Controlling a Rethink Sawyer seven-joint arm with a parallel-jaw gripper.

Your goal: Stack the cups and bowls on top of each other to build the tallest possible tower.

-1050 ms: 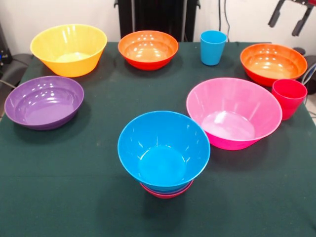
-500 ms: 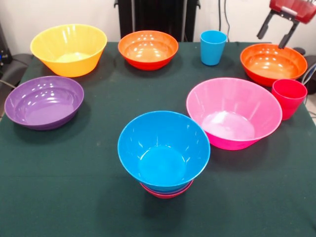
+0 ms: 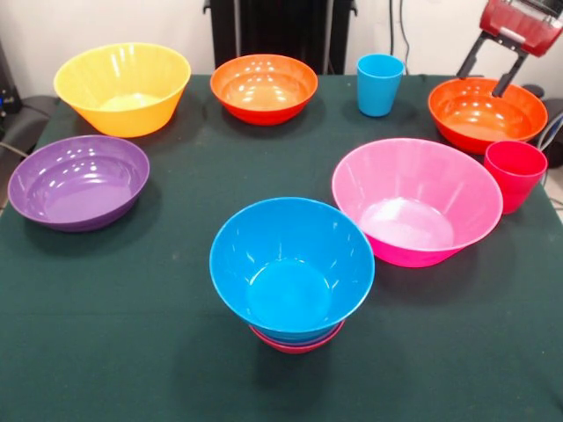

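The tower (image 3: 292,272) stands near the front middle: a medium blue bowl nested on a small blue one, with a magenta-red rim (image 3: 297,345) lowest. Single bowls lie around it: yellow (image 3: 122,88), purple (image 3: 78,181), pink (image 3: 416,200) and two orange-red (image 3: 264,88) (image 3: 487,112). A light blue cup (image 3: 380,84) stands at the back, a red cup (image 3: 515,174) at the right. My gripper (image 3: 481,83) hangs open at the top right, its fingers spread over the right orange-red bowl's far rim, holding nothing.
The dark green tablecloth (image 3: 141,334) covers the table. A black upright post (image 3: 281,31) stands behind the far edge. Dark equipment shows past the left edge (image 3: 18,114).
The gripper has come down from the top right corner toward the right orange-red bowl, showing more of its red body. No bowl or cup has moved.
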